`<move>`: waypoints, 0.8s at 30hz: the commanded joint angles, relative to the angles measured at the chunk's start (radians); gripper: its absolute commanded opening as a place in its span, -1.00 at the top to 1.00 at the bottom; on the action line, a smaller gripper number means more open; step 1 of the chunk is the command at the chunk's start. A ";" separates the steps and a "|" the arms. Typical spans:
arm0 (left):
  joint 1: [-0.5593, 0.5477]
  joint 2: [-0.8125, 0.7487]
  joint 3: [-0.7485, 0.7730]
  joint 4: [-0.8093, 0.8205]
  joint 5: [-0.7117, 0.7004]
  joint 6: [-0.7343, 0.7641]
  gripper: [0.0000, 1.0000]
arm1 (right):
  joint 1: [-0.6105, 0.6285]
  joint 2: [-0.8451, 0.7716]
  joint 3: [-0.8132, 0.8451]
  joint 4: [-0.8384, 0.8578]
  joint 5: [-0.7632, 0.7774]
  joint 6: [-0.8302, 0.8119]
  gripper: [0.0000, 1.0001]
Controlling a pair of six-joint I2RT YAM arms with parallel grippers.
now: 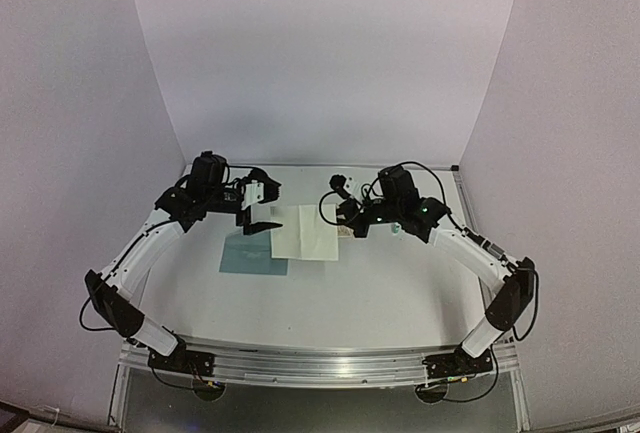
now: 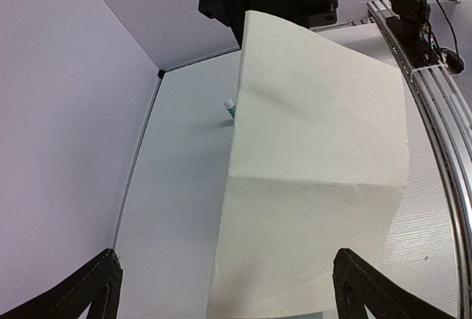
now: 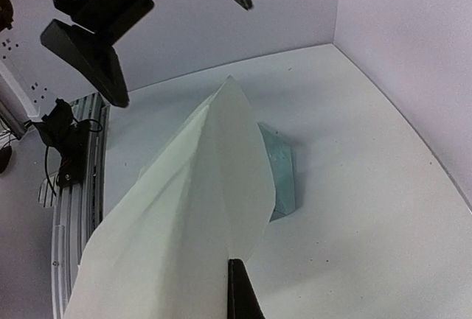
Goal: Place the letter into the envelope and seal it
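Note:
The letter is a cream sheet with a fold crease, raised off the table at its right edge. My right gripper is shut on that edge. In the right wrist view only one of its fingers shows against the sheet. My left gripper is open and empty just above the letter's left edge. In the left wrist view its fingers stand wide apart on either side of the sheet. The teal envelope lies flat, partly under the letter, and also shows in the right wrist view.
A tiny white tube with a green end stands on the table beyond the letter. A metal rail runs along the near table edge. White walls close in the left, back and right sides.

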 commanded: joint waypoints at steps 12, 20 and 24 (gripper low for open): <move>-0.061 0.040 0.048 -0.040 -0.004 -0.050 -0.45 | 0.048 0.030 0.085 0.033 -0.130 -0.046 1.00; -0.061 0.035 0.073 -0.133 0.019 -0.013 0.19 | 0.048 0.024 0.076 0.039 -0.127 -0.070 1.00; -0.061 0.043 0.093 -0.166 0.037 -0.013 0.34 | 0.048 0.028 0.080 0.038 -0.129 -0.080 1.00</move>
